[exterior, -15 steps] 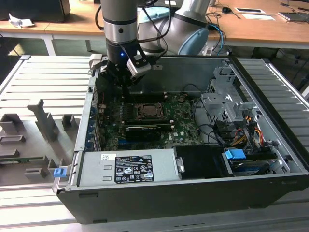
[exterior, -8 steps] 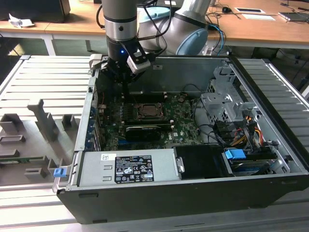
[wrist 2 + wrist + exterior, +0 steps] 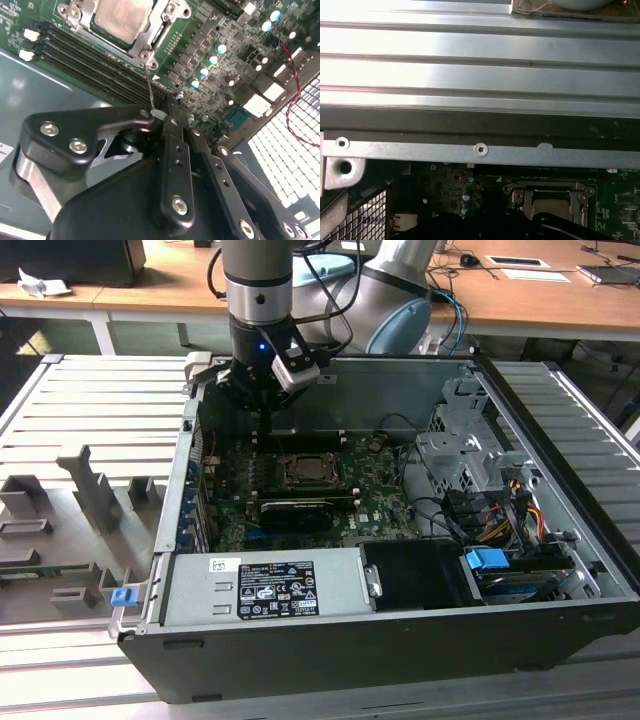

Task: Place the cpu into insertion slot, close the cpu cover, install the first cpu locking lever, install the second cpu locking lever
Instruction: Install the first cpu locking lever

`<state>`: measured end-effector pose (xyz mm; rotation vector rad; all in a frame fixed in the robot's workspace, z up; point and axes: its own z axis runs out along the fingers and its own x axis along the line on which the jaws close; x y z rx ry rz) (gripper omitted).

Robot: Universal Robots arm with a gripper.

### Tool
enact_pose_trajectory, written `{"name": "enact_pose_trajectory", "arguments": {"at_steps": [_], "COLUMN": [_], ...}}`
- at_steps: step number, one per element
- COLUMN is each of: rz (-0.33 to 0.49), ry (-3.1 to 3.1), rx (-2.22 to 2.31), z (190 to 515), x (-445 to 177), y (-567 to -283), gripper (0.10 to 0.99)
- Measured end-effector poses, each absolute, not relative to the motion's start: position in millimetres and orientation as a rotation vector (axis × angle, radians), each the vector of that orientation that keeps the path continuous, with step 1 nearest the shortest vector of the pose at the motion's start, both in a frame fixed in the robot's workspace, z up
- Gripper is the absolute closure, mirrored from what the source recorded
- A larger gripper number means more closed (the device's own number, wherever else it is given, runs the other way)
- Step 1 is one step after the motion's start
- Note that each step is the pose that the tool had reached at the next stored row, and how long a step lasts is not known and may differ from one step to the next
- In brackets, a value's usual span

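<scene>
The cpu [image 3: 120, 17] lies with its dull silver top up in the insertion slot [image 3: 311, 472] on the green board. The cpu cover [image 3: 150, 37], a silver frame, is down around it, and it also appears in the first wrist view [image 3: 547, 189]. A thin wire locking lever [image 3: 148, 82] rises from the socket's corner to my fingertips. My gripper [image 3: 162, 114] is shut on the lever's tip. In the exterior view the gripper [image 3: 262, 420] hangs just behind the socket, toward that view's left.
The open computer case has a tall back wall [image 3: 480, 75] close behind the gripper. Black memory slots [image 3: 95, 65] run beside the socket. A long black card [image 3: 295, 512], a labelled grey box [image 3: 265, 588] and a drive cage with cables [image 3: 480, 480] stand nearby.
</scene>
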<state>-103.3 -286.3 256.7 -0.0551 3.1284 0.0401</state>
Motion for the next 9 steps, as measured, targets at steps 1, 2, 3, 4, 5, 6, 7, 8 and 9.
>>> {"name": "enact_pose_trajectory", "arguments": {"at_steps": [1, 2, 3, 4, 5, 6, 7, 8, 9], "rz": [0.04, 0.04, 0.04, 0.04, 0.04, 0.04, 0.04, 0.04, 0.039], "ry": [3.128, 3.128, 3.129, 3.129, 3.128, 3.129, 3.128, 3.128, 3.128], "rx": [-0.055, -0.055, -0.055, -0.055, -0.055, -0.056, -0.055, -0.055, -0.055], "z": [256.6, 256.4, 256.2, 255.8, 255.6, 255.6, 255.6, 255.5, 255.4], "x": [-103.2, -103.2, -103.1, -103.1, -102.8, -102.1, -101.5, -100.7, -100.3], "y": [-286.2, -286.2, -286.2, -286.2, -286.2, -286.2, -286.2, -286.2, -286.2], "gripper": [0.98, 0.98, 0.98, 0.98, 0.98, 0.98, 0.98, 0.98, 0.98]}}
